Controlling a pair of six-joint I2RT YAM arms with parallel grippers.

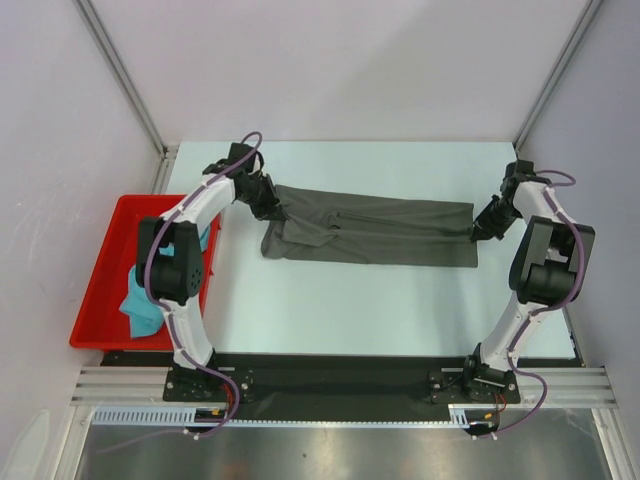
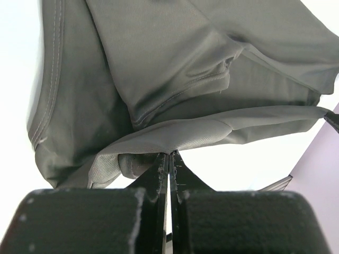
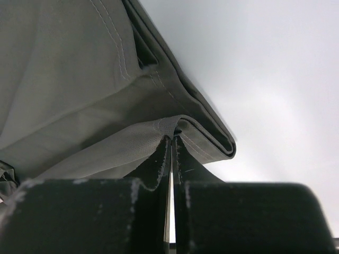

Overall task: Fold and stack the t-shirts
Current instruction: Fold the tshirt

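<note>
The dark grey t-shirt [image 1: 370,230] lies stretched in a long band across the far half of the white table. My left gripper [image 1: 272,208] is shut on its left end, where the cloth bunches and droops; in the left wrist view the fabric [image 2: 175,79] is pinched at my gripper [image 2: 170,154]. At the opposite end, my right gripper [image 1: 478,232] holds the shirt's edge. The right wrist view shows a folded hem [image 3: 159,132] pinched at the gripper [image 3: 172,138]. The teal t-shirt [image 1: 145,300] lies crumpled in the red tray.
The red plastic tray [image 1: 100,290] stands off the table's left edge, beside the left arm. Metal frame posts rise at the far corners [image 1: 160,150]. A black strip and rail [image 1: 340,375] run along the near edge between the arm bases.
</note>
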